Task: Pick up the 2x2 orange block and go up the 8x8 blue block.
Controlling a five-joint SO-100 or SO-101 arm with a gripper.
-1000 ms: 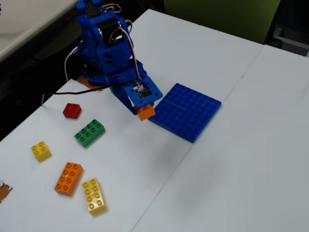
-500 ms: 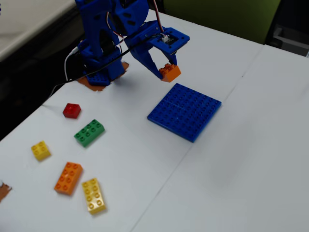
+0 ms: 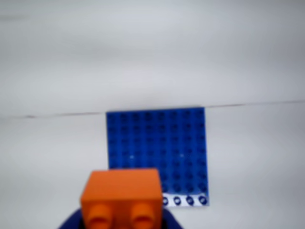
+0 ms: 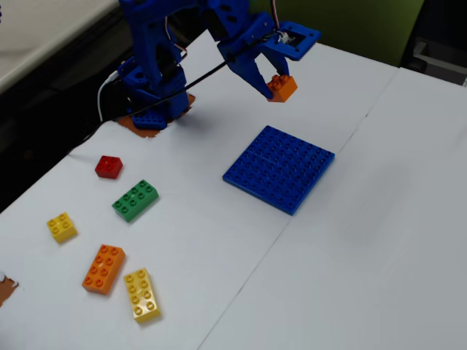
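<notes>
The small 2x2 orange block (image 4: pixel 282 87) hangs in the air, with my blue gripper (image 4: pixel 274 85) shut on it. In the wrist view the orange block (image 3: pixel 122 195) fills the bottom centre, blue jaw tips showing on either side beneath it. The 8x8 blue block (image 4: pixel 279 168) lies flat on the white table, below and a little in front of the held block in the fixed view. Through the wrist camera the blue block (image 3: pixel 157 143) sits just beyond the orange one, its near corner partly covered.
On the left of the table in the fixed view lie a red brick (image 4: pixel 108 167), a green brick (image 4: pixel 136 200), a small yellow brick (image 4: pixel 62 227), a long orange brick (image 4: pixel 103 268) and a long yellow brick (image 4: pixel 142 294). A seam (image 4: pixel 306 197) runs across the table.
The gripper has lifted the orange block from table level beside the blue block's left edge to high above it, moving up and to the right. The loose bricks stayed put.
</notes>
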